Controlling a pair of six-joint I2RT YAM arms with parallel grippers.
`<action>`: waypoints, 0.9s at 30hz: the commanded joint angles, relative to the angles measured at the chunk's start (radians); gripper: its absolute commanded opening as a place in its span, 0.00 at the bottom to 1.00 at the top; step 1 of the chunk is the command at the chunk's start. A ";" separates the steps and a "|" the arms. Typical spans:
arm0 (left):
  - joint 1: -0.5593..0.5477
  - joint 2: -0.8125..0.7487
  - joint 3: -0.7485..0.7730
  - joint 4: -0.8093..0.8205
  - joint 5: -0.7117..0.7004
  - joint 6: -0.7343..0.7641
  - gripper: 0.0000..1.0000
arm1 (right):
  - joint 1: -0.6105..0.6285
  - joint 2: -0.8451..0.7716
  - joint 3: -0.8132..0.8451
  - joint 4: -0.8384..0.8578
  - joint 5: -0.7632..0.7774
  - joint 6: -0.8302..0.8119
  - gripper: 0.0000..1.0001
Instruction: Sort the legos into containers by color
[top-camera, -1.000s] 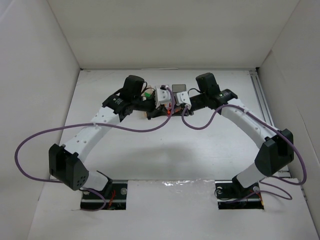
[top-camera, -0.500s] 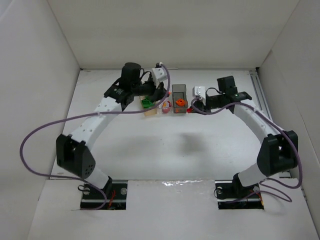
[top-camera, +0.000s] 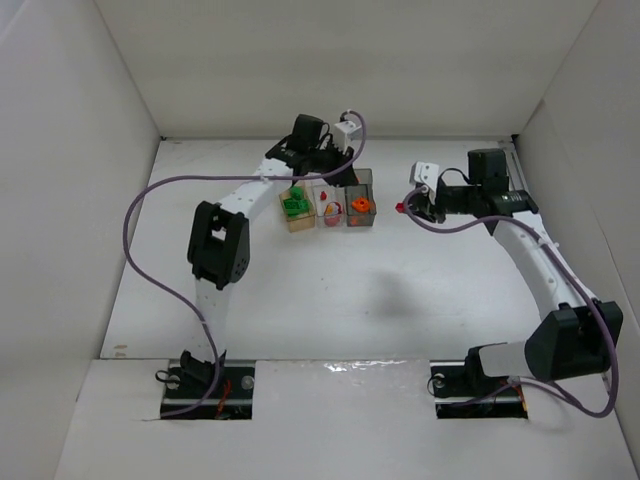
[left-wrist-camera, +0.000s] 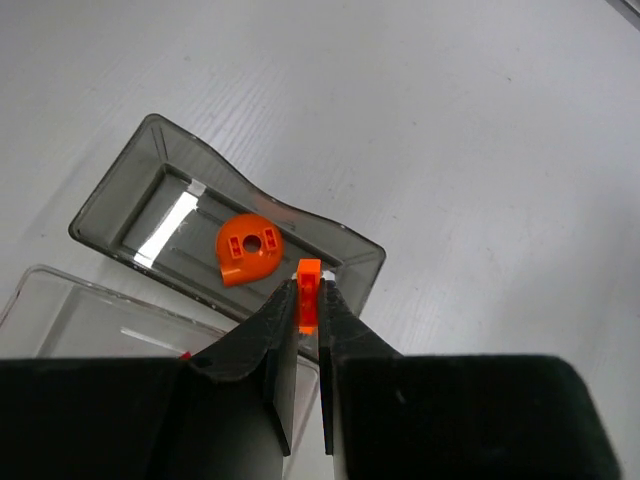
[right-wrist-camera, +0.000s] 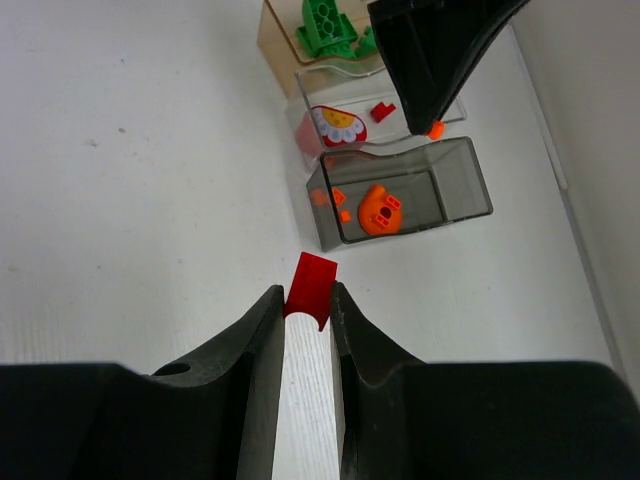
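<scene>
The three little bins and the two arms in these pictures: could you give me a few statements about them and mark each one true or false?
1. The left jaws pinch an orange brick over the rim of the smoky grey bin. True.
2. The right jaws are empty. False: they grip a red brick.
3. The round orange piece lies in the clear bin. False: it lies in the smoky grey bin.
4. Green pieces sit in the tan bin. True.
5. The three bins are stacked one on another. False: they stand side by side in a row.
</scene>
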 joint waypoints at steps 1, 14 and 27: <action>-0.003 0.028 0.123 -0.024 -0.014 -0.029 0.03 | -0.011 -0.021 -0.006 -0.011 0.001 0.034 0.00; -0.003 0.112 0.153 0.013 -0.052 -0.059 0.60 | -0.011 0.067 0.087 0.035 -0.022 0.070 0.00; 0.236 -0.368 -0.247 0.340 -0.064 -0.279 0.61 | 0.206 0.355 0.290 0.263 -0.047 0.268 0.00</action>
